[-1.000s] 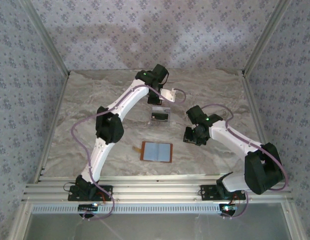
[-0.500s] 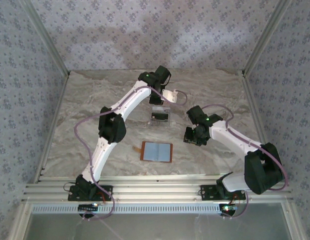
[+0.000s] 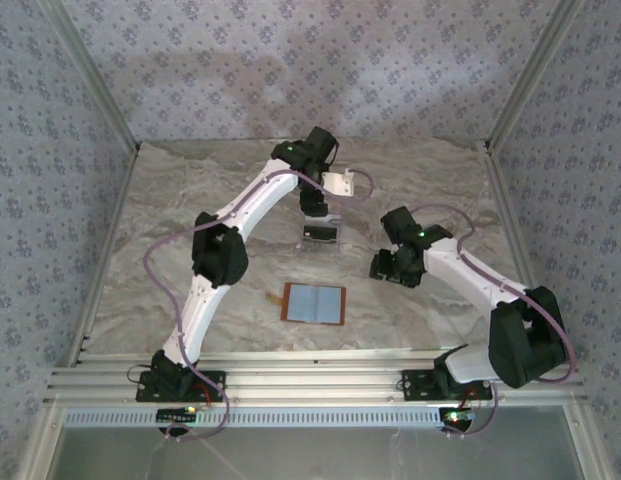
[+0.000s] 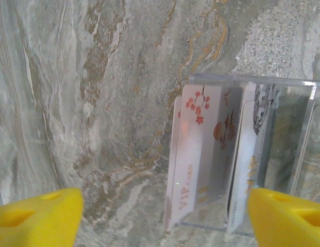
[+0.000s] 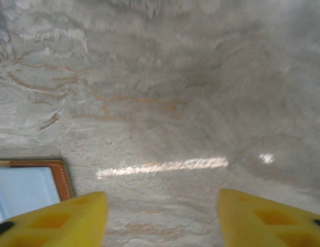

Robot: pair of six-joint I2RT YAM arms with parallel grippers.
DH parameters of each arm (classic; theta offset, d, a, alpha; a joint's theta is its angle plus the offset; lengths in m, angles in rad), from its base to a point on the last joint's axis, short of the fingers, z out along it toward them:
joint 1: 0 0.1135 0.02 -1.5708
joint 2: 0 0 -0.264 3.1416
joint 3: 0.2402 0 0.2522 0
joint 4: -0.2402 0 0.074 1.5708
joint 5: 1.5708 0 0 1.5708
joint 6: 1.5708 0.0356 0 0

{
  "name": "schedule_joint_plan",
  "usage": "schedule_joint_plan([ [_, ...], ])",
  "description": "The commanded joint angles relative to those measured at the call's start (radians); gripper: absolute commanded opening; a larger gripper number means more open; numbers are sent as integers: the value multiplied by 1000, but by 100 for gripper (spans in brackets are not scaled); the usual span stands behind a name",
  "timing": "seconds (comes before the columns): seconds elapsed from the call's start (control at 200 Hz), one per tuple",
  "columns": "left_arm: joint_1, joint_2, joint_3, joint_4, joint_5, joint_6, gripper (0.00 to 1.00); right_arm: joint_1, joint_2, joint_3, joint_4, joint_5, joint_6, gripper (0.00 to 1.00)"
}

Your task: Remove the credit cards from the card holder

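**holder** (image 3: 313,303): lying open and flat on table (image 3: 190,250), grey-blue lining facing up inside brown edging. showing no card on the lining from above.

**cards** (image 3: 321,234): standing on edge in a clear stand (image 4: 252,80) near the holder, on its far side from the arm bases. leaning side by side, apart from the holder.

**progress:** judging the removal as done or all but done, with the cards sitting outside the holder. leaving at most a check of the holder's pockets, too small to see into here.

**writing:**
- pale card (image 4: 198,149): bearing red blossoms and gold lettering reading "vip card" along its length.
- second card (image 4: 247,164): carrying a dark printed patch and gold marks too blurred to read.
- possibly a further card edge showing behind the pale one; cannot tell.
- no brand showing on the holder.

**left gripper** (image 4: 165,221): hanging over the stand, beyond the holder, jaws standing wide and gripping nothing, touching neither card.

**right gripper** (image 5: 162,218): hovering just right of the holder, jaws parted over bare table, gripping nothing, with the holder's brown corner lying beside its left fingertip.
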Motion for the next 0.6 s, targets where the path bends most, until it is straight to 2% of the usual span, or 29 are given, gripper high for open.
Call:
schedule_joint_plan([
  [0.0,24,-145,-142,98,28,-118,90,-29,-9,48,-10,82,-64,80],
  [0.02,28,-168,-187,123,31,-134,90,-32,-10,51,-5,93,-71,85],
  [0.05,34,-203,-250,170,37,-162,91,-40,-8,55,1,109,-79,98],
  [0.065,39,-220,-277,195,40,-177,91,-45,-7,57,5,116,-83,100],
  [0.22,84,-398,-612,451,20,-365,93,-91,28,87,45,163,-129,100],
  [0.355,133,-518,-844,605,-82,-542,94,-120,58,90,129,230,-185,100],
  [0.49,205,-610,-1036,709,-232,-654,94,-165,73,48,267,349,-220,100],
  [0.595,290,-686,-1179,795,-264,-739,93,-215,70,-5,413,374,-278,100],
])
